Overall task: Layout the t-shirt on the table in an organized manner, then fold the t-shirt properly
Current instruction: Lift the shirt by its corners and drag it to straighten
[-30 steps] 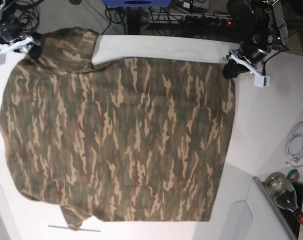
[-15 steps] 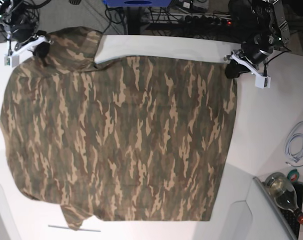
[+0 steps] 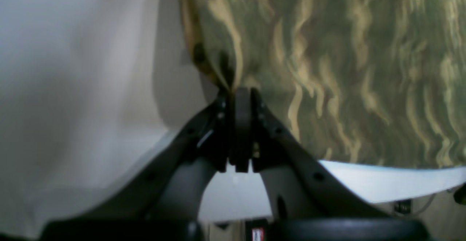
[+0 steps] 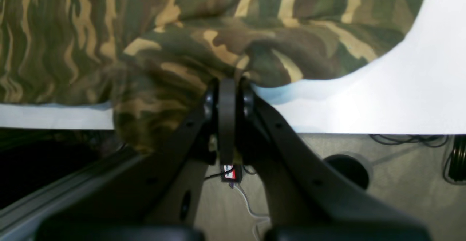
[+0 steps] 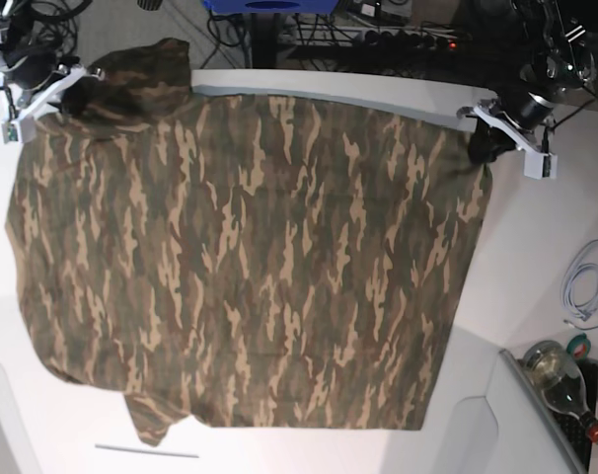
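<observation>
The wide white smooth desk [image 5: 536,267] carries a camouflage cloth t-shirt [image 5: 250,267] spread flat across most of it.

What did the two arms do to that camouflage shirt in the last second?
The right pincer closed on the t-shirt at its far corner on the base view's left, where it had been open a second ago. The left pincer was already clamped on the opposite far corner and shifted outward and a little nearer, pulling the far edge straighter. The near hem, the cable and the bottle stayed put.
</observation>
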Controlling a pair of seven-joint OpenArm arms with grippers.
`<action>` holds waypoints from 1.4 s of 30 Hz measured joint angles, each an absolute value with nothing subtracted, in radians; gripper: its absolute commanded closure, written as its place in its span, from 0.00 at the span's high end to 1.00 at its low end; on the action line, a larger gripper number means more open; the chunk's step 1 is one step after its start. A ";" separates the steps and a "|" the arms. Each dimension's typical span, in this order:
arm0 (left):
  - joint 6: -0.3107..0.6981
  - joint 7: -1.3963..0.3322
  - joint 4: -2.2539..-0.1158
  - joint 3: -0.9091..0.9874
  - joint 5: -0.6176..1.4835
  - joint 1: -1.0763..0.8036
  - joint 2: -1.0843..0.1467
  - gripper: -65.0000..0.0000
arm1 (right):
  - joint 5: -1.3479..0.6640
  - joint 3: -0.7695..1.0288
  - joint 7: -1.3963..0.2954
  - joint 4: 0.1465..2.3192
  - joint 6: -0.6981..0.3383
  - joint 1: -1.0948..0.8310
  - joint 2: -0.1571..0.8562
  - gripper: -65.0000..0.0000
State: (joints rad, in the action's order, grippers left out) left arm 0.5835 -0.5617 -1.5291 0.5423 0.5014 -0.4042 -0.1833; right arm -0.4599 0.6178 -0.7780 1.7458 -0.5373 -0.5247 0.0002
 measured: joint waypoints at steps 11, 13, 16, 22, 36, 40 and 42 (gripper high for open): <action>0.522 -0.663 -1.553 0.539 0.503 -0.242 -0.177 0.00 | -0.468 0.608 -0.924 1.706 -0.449 -0.309 0.075 0.01; 0.522 -0.669 -1.538 0.538 0.502 -0.215 -0.167 0.00 | -0.468 0.607 -0.939 1.648 -0.451 -0.261 0.101 0.01; 0.520 -0.678 -1.483 0.532 0.495 -0.152 -0.153 0.00 | -0.469 0.606 -0.952 1.549 -0.451 -0.187 0.140 0.01; 0.523 -0.678 -1.344 0.528 0.496 -0.060 -0.154 0.00 | -0.464 0.556 -0.947 1.418 -0.450 -0.082 0.213 0.01; 0.484 -0.669 -1.254 0.504 0.406 0.057 -0.147 0.00 | -0.309 0.458 -0.854 1.163 -0.451 0.101 0.243 0.01; 0.479 -0.665 -1.211 0.494 0.379 0.090 -0.141 0.00 | -0.274 0.458 -0.807 1.144 -0.453 0.128 0.246 0.01; 0.478 -0.633 -1.178 0.494 0.366 0.097 -0.141 0.00 | -0.270 0.458 -0.805 1.124 -0.453 0.141 0.246 0.01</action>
